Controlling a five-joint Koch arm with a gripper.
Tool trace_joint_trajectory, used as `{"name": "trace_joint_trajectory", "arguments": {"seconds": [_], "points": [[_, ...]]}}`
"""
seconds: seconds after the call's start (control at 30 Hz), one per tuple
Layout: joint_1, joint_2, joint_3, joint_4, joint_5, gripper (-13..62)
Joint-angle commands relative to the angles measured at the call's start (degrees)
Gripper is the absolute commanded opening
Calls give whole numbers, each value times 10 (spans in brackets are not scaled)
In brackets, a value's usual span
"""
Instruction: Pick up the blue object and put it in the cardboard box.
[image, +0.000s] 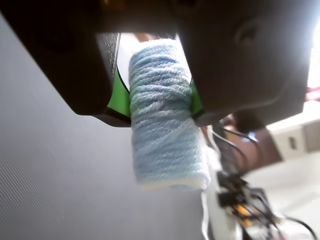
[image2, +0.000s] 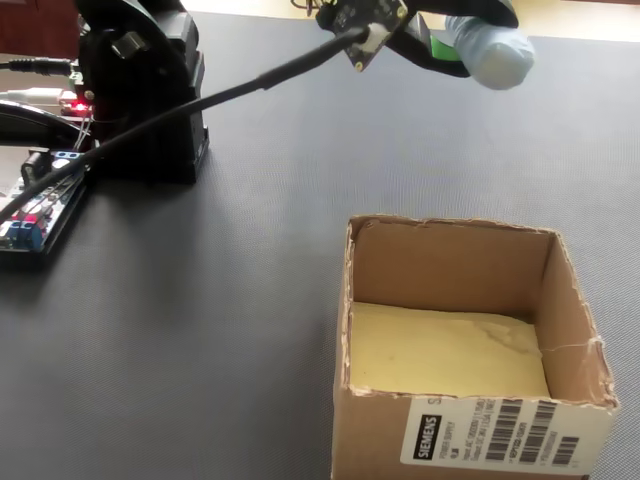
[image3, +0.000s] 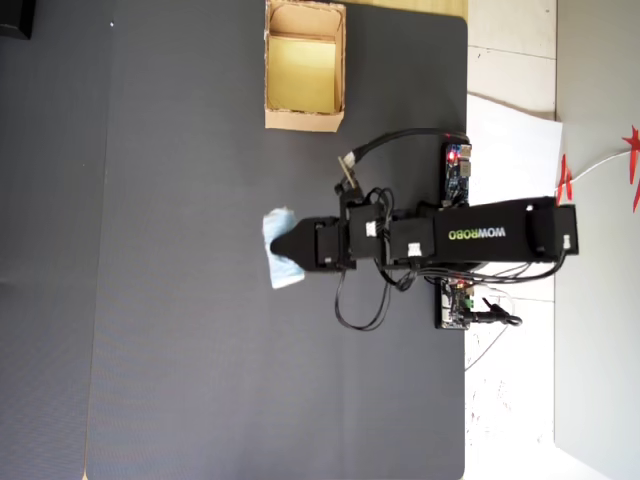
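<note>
a: quick status, i'm driving remote. what's the pincer (image: 160, 107) doing?

b: it's clamped on the blue object (image: 165, 125). wrist view shows the yarn bundle squeezed between the two dark jaws, green pads pressed on either side, its lower end sticking out past the tips.

a: so the bundle's off the surface (image3: 200, 380)?

b: yes. the fixed view has it high in the air at the arm's tip, blue object (image2: 492, 52) poking out to the right of the pincer (image2: 440, 48). nothing under it but dark mat.

a: where's the cardboard box (image3: 304, 120) relative to that?

b: that's the whole thing. in the overhead view the blue object (image3: 280, 262) hangs at the left tip of the pincer (image3: 285, 245), and the box sits toward the top of that picture, slightly right of the bundle, well apart. open mat between them.

a: long axis?

b: runs top to bottom in the overhead view, crosswise to the arm, about in line with the box's long side.

a: box open?

b: open top, yellowish floor, looks empty in the fixed view (image2: 450, 350).

a: so next?

b: my guess, i swing toward the box, stop above the opening, then release. not over it yet.
</note>
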Motion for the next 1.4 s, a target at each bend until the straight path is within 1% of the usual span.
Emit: {"name": "trace_joint_trajectory", "arguments": {"seconds": [0.0,0.1,0.2,0.3,0.43,0.47,0.6,0.83,0.87,0.9,0.97,1.0,1.1,1.17,1.23,1.37], "points": [[31,20,-22,-74,-7,59],[85,32,-28,-76,-16,59],[172,30,-37,-85,-43,59],[215,17,-47,-87,-54,59],[284,-22,-69,-90,-64,59],[330,-66,-101,-90,-69,59],[369,-123,-155,-90,-76,59],[419,-169,-178,-84,-78,60],[425,-171,-177,-82,-80,67],[435,-173,-178,-58,-81,114],[444,-173,-176,-33,-80,172],[446,-173,-176,-26,-79,189],[450,-171,-172,-20,-54,270],[451,-164,-167,-23,-43,279],[451,-160,-165,-25,-38,308],[451,-154,-161,-41,-23,309]]}}
